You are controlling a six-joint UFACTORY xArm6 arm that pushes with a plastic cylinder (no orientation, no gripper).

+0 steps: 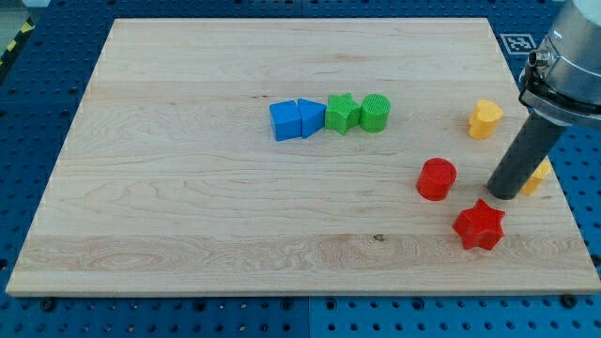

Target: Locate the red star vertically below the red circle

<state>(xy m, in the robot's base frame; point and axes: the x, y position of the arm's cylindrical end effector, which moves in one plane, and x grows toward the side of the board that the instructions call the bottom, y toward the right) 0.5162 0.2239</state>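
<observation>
The red star lies near the board's lower right. The red circle is a short cylinder up and to the left of it, a small gap apart. My tip is at the end of the dark rod, just above and right of the red star and to the right of the red circle, touching neither as far as I can see.
A yellow block sits above the rod; another yellow block is partly hidden behind it near the board's right edge. A row of blue cube, blue triangle, green star and green cylinder lies at centre top.
</observation>
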